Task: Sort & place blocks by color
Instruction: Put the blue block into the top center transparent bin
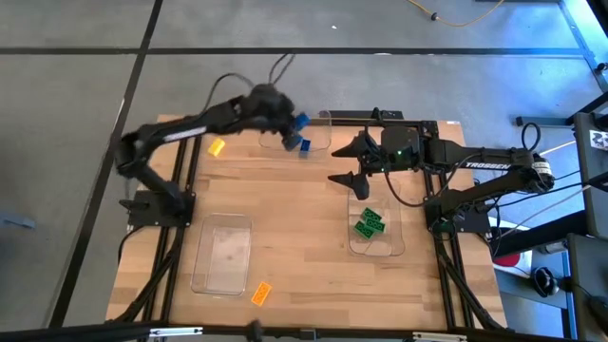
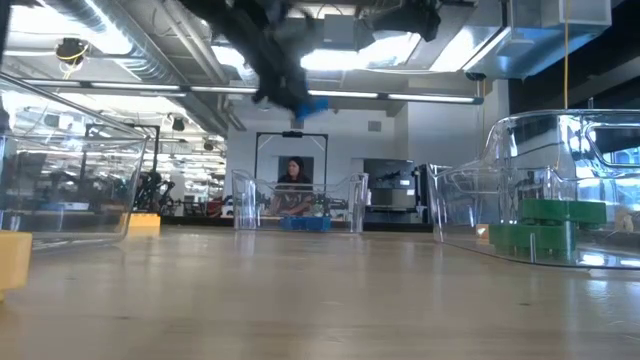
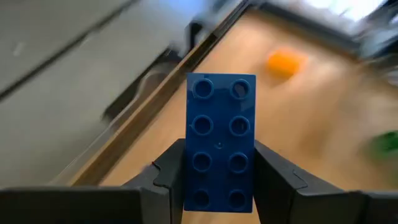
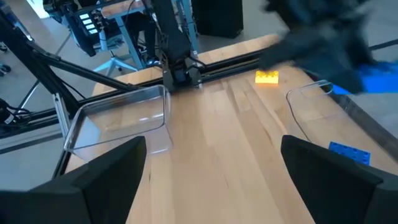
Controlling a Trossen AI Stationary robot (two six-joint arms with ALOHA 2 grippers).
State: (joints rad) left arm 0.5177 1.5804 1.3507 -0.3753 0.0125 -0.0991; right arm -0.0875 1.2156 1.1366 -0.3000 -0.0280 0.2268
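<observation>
Holding a blue block (image 3: 220, 149) between the fingers of my left pincer (image 1: 296, 123), I have it raised above the far middle of the desk (image 1: 304, 256), over the clear tray (image 1: 318, 122) at the far edge. My wrist view shows the block standing lengthwise between the two fingers, its studded face toward the camera, both fingers pressed against its long sides. A second blue block (image 1: 306, 146) lies in that far tray; from table height it shows as a low blue shape (image 2: 305, 223) behind the tray's clear wall.

My right pincer (image 1: 347, 164) hangs over the desk just right of the far tray, its fingers spread wide apart with nothing between them. Nearer the right edge, another clear tray (image 1: 391, 249) holds green blocks (image 1: 368, 222) close together. A yellow block (image 1: 217, 147) lies on the bare wood toward the far left, and an orange block (image 1: 260, 293) lies near the front edge, just beside the corner of a third clear tray (image 1: 220, 255). Far behind the desk, a person (image 2: 293, 186) sits in the room.
</observation>
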